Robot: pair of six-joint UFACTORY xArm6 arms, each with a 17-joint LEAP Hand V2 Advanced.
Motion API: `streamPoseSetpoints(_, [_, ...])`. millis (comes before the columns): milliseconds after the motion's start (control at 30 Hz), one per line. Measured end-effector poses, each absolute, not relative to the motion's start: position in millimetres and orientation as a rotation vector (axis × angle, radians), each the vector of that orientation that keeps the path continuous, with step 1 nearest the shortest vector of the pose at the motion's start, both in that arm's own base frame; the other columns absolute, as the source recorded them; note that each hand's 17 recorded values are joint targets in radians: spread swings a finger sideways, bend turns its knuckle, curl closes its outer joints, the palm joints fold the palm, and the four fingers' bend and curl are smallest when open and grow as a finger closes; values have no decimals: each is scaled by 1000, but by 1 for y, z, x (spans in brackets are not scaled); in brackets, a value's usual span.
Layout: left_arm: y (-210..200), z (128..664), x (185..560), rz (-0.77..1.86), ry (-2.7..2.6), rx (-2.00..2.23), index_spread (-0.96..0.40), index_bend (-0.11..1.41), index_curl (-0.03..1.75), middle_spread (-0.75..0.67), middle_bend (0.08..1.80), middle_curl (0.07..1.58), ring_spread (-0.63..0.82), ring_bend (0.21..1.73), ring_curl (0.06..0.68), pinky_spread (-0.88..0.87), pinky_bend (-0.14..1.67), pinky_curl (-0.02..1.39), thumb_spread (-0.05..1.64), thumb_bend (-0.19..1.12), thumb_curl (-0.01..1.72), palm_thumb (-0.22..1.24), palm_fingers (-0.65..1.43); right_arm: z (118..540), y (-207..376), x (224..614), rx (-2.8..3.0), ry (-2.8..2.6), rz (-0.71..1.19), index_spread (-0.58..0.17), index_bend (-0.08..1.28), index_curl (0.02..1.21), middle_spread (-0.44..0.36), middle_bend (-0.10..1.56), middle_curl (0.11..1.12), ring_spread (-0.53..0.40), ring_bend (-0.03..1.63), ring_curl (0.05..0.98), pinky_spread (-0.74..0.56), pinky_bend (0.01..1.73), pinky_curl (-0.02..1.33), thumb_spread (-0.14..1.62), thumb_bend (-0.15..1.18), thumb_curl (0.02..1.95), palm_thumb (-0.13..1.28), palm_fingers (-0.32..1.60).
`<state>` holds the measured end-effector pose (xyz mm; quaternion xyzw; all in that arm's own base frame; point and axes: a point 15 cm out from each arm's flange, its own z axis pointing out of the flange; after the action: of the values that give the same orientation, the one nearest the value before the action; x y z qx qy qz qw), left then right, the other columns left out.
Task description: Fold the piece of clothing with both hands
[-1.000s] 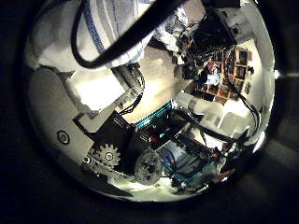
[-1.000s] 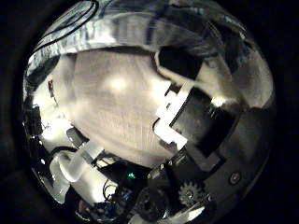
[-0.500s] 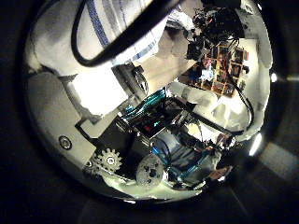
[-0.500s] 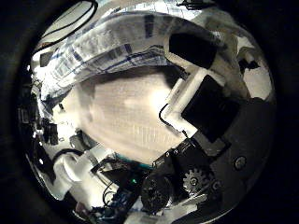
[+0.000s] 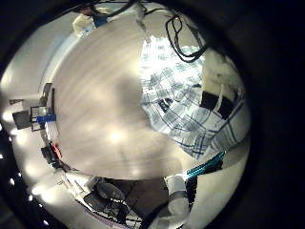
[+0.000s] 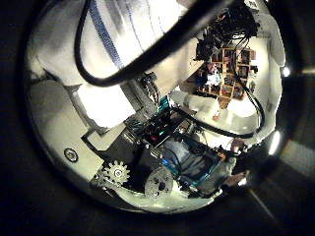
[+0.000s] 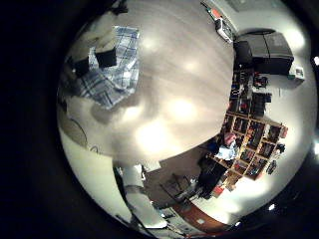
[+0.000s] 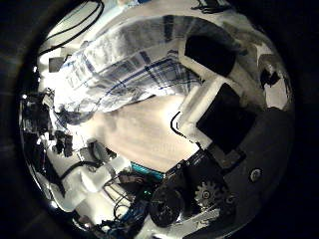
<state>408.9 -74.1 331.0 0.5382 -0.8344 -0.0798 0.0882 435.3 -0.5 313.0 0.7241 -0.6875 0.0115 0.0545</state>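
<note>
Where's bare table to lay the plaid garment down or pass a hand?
Free: the wide bare table beside the plaid garment, and the same open stretch in the right little finger side view. Crowded: right at the garment, where hand fingers overlap the cloth, and the cluttered room edge past the table.

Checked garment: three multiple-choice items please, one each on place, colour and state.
1. Where does the blue and white checked cloth garment lie?
A on the pale tabletop
B on a shelf
C on a chair
2. Its colouring?
A plain red
B blue and white checks
C black with dots
3. Its state?
A rolled into a tight tube
B hung from a hook
C loosely spread, edges uneven

A: bare table runs alongside it.
B: crossing stripes show.
C: it lies low with a ragged outline.
</note>
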Motion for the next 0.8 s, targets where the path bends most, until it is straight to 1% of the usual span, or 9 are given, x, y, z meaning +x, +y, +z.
streamPoseSetpoints(167, [-76, 282, 466, -302, -2425, 1581, -680, 661, 1038, -422, 1231, 721, -443, 1316, 486, -587, 1010, 591, 1212, -29, 427, 532, 994, 281, 10, 502, 2185, -2061, -7, -365, 848, 952, -209, 1110, 834, -223, 1337, 639, -306, 1289, 575, 1303, -26, 487, 786, 933])
streamPoseSetpoints(200, [-76, 271, 477, -306, -2413, 1578, -678, 648, 1037, -422, 1222, 722, -449, 1302, 486, -591, 992, 592, 1210, -28, 422, 520, 955, 274, 11, 516, 2182, -2060, -13, -371, 796, 942, -217, 1073, 821, -229, 1336, 638, -341, 1252, 570, 1297, -30, 480, 764, 824])
streamPoseSetpoints(233, [-76, 262, 487, -305, -2403, 1578, -671, 628, 1034, -422, 1213, 723, -456, 1269, 484, -592, 967, 596, 1204, -28, 419, 508, 859, 268, 13, 527, 2180, -2061, -15, -378, 675, 907, -229, 1012, 800, -239, 1328, 635, -378, 1224, 561, 1293, -29, 473, 748, 602])
streamPoseSetpoints(300, [-74, 246, 501, -295, -2384, 1568, -644, 553, 1017, -420, 1173, 716, -449, 1190, 470, -581, 946, 608, 1196, -30, 413, 485, 628, 254, 15, 545, 2175, -2056, -29, -395, 531, 859, -240, 932, 770, -249, 1325, 628, -402, 1207, 553, 1289, -22, 463, 732, 400])
streamPoseSetpoints(400, [-66, 238, 519, -238, -2404, 1599, -550, 453, 977, -321, 867, 666, -379, 1196, 476, -504, 951, 643, 1173, -33, 403, 444, 224, 243, 13, 548, 2149, -2052, -72, -428, 408, 750, -202, 770, 696, -217, 1204, 584, -239, 1079, 515, 1284, -23, 447, 707, 16])
streamPoseSetpoints(467, [-60, 232, 535, -185, -2420, 1637, -465, 396, 936, -209, 670, 591, -294, 1162, 453, -405, 907, 639, 1157, -36, 396, 414, 23, 243, 3, 549, 2134, -2084, -78, -443, 375, 691, -184, 716, 659, -203, 1160, 548, -158, 1048, 482, 1283, -25, 439, 687, 24])
streamPoseSetpoints(533, [-51, 229, 545, -134, -2410, 1677, -385, 379, 894, -94, 554, 522, -196, 1108, 424, -269, 803, 611, 1142, -36, 386, 384, -64, 243, -5, 551, 2119, -2120, -91, -452, 323, 613, -141, 581, 584, -120, 1030, 482, 57, 1003, 435, 1281, -29, 422, 638, -43])
streamPoseSetpoints(667, [-45, 240, 568, 22, -2405, 1760, -244, 316, 806, 78, 416, 434, -19, 987, 367, -7, 658, 548, 1128, -29, 372, 350, -75, 250, -30, 552, 2082, -2212, -112, -455, 272, 541, -109, 507, 524, -46, 954, 427, 238, 940, 387, 1290, -23, 402, 588, 21])
streamPoseSetpoints(800, [-30, 276, 580, 195, -2370, 1850, -154, 297, 735, 186, 321, 392, 140, 872, 322, 213, 549, 490, 1125, -26, 358, 327, -61, 263, -50, 551, 2051, -2286, -120, -434, 254, 501, -91, 494, 493, -20, 904, 391, 332, 869, 343, 1306, -26, 372, 521, 109])
